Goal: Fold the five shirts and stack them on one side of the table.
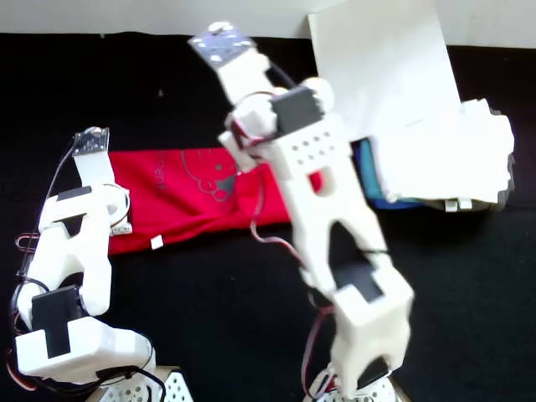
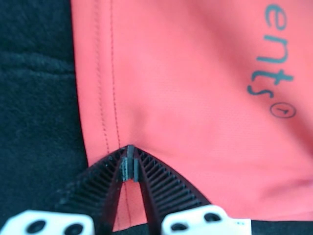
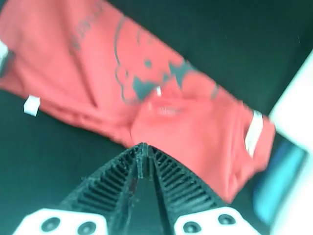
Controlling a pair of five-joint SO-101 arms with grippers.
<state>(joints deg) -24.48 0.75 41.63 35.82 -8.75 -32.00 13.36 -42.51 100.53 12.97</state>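
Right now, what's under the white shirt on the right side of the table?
Blue fabric peeks out from beneath the white shirt, and a dark edge shows at its far side. The rest is covered, so I cannot tell what else lies beneath.

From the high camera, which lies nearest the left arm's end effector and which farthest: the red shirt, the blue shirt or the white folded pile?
Measured from the left end effector:
1. red shirt: right at its tip, stretching toward mid-table.
2. blue shirt: beyond the red one, peeking out from under the pile on the right.
3. white folded pile: farthest, at the right edge.
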